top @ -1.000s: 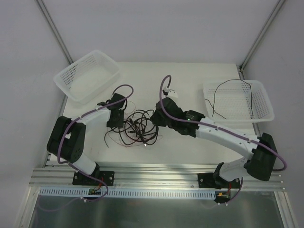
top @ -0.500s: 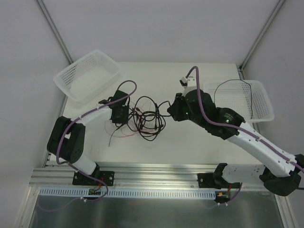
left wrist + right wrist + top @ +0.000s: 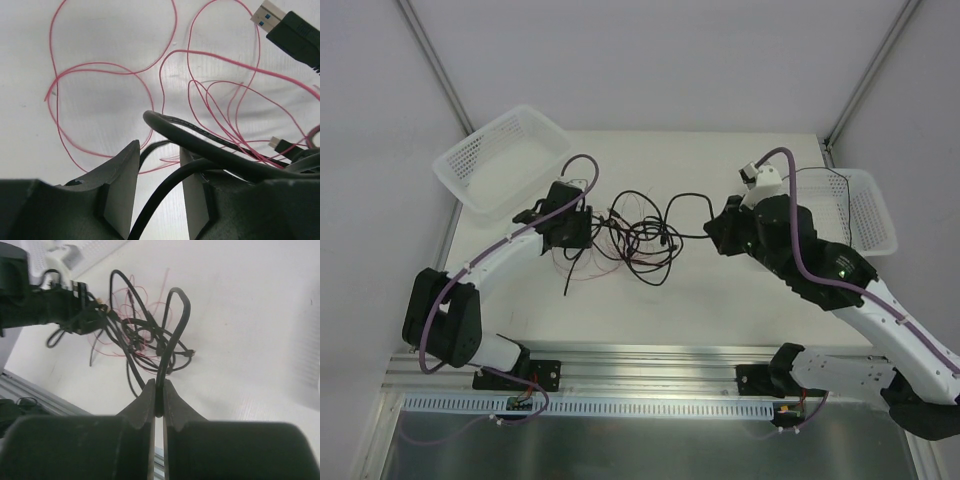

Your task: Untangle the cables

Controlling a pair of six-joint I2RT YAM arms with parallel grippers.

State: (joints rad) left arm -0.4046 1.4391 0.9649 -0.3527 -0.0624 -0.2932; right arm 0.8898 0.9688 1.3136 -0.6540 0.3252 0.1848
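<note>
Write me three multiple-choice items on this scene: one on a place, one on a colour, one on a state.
1. Where does the lone thin black wire lie?
A) in the basket by the right arm
B) in the basket by the left arm
C) on the metal rail

2. What colour are the thinnest wires in the tangle?
A) blue
B) red
C) yellow

3. How is the right hand?
A) wide open
B) shut on a black cable
C) shut on a basket rim

Answers:
1 A, the wire arcs inside that basket.
2 B, red loops show in the left wrist view.
3 B, it is clamped on the cable.
</note>
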